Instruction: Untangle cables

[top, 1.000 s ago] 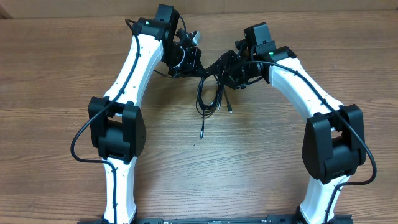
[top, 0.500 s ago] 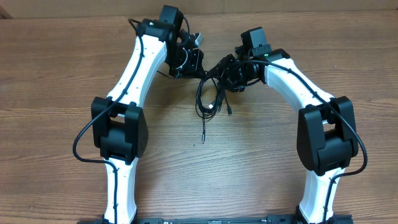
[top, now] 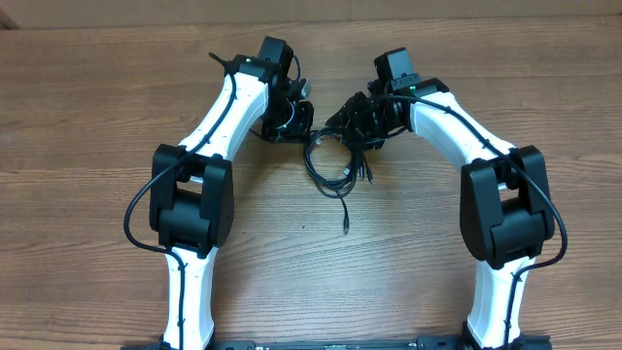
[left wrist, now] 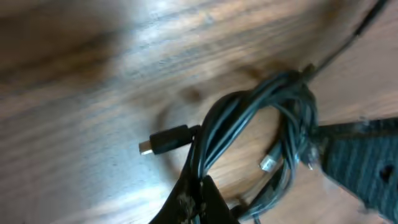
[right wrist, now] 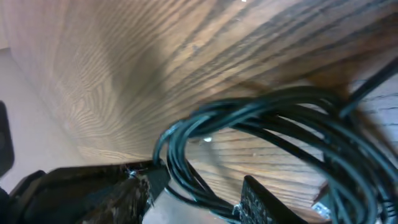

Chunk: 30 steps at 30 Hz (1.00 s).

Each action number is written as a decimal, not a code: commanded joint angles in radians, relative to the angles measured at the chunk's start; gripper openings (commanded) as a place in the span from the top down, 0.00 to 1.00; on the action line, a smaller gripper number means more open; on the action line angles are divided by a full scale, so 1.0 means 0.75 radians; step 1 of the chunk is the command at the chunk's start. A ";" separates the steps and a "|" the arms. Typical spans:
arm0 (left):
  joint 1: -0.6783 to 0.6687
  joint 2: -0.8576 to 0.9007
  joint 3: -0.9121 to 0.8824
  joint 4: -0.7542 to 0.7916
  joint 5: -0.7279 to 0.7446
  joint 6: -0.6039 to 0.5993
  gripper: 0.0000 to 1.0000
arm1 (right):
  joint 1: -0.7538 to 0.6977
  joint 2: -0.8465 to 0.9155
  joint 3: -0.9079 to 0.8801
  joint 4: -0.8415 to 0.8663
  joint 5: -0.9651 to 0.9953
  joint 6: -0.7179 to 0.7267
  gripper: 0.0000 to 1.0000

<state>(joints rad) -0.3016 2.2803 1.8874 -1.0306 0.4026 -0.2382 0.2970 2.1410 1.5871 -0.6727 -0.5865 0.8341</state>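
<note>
Wood-grain table point(top: 117, 117) — the left point(top: 296, 122) gripper clamps the cables point(top: 330, 165), the right is part open around them; fingertips blurred, largely cropped.

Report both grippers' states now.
Left gripper: closed on the bundle of thin black cables.
Right gripper: part open around the same bundle.

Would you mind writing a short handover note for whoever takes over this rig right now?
Left gripper: shut on the cables, pinching several strands of the bundle.
Right gripper: its fingers straddle the bundle from the other side; it is not clamped.
The cables lie near the far middle of the table, one plug end trailing toward the robot.
Done: both arms are at the bundle.
Left: the strands remain coiled together; all separating.
</note>
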 commanded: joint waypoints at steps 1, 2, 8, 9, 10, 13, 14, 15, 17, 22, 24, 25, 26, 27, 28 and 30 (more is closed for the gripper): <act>-0.009 -0.015 -0.069 0.071 -0.065 -0.098 0.96 | 0.010 0.020 -0.014 0.015 0.019 -0.006 0.53; -0.009 -0.015 -0.084 0.095 -0.074 -0.121 0.96 | 0.012 0.020 -0.014 0.013 0.030 -0.006 0.53; -0.010 -0.015 -0.181 0.253 -0.155 -0.325 0.96 | 0.022 0.021 -0.014 0.003 0.047 -0.033 0.53; -0.012 -0.015 -0.188 0.266 -0.140 -0.327 0.96 | 0.022 0.021 -0.014 0.002 0.047 -0.037 0.53; -0.017 -0.015 -0.200 0.284 -0.121 -0.327 0.96 | 0.022 0.021 -0.014 0.002 0.047 -0.038 0.53; -0.040 -0.015 -0.230 0.304 -0.128 -0.327 0.89 | 0.022 0.020 -0.014 0.003 0.047 -0.042 0.53; -0.045 -0.015 -0.243 0.313 -0.132 -0.327 0.88 | 0.022 0.020 -0.014 0.003 0.047 -0.042 0.53; -0.051 -0.015 -0.254 0.324 -0.132 -0.328 0.86 | 0.022 0.021 -0.014 0.003 0.047 -0.042 0.53; -0.061 -0.015 -0.286 0.345 -0.132 -0.355 0.83 | 0.022 0.020 -0.014 0.003 0.047 -0.042 0.53; -0.070 -0.015 -0.382 0.414 -0.133 -0.424 0.81 | 0.022 0.020 -0.014 0.002 0.047 -0.042 0.53; -0.070 -0.015 -0.417 0.431 -0.145 -0.427 0.90 | 0.022 0.021 -0.014 0.001 0.047 -0.043 0.53; -0.070 -0.015 -0.430 0.431 -0.153 -0.444 0.96 | 0.022 0.021 -0.014 -0.002 0.047 -0.047 0.53; -0.070 -0.015 -0.431 0.430 -0.154 -0.451 0.96 | 0.022 0.020 -0.014 -0.005 0.047 -0.053 0.53; -0.070 -0.015 -0.431 0.434 -0.163 -0.461 0.96 | 0.022 0.020 -0.014 -0.014 0.047 -0.062 0.53; -0.070 -0.015 -0.429 0.438 -0.162 -0.461 0.96 | 0.022 0.021 -0.014 -0.018 0.047 -0.063 0.53; -0.070 -0.023 -0.414 0.427 -0.153 -0.448 0.96 | 0.022 0.020 -0.014 -0.028 0.047 -0.063 0.53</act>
<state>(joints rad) -0.3408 2.2295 1.6207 -0.6804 0.3248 -0.5526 0.3084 2.1498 1.5856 -0.6899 -0.5606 0.8040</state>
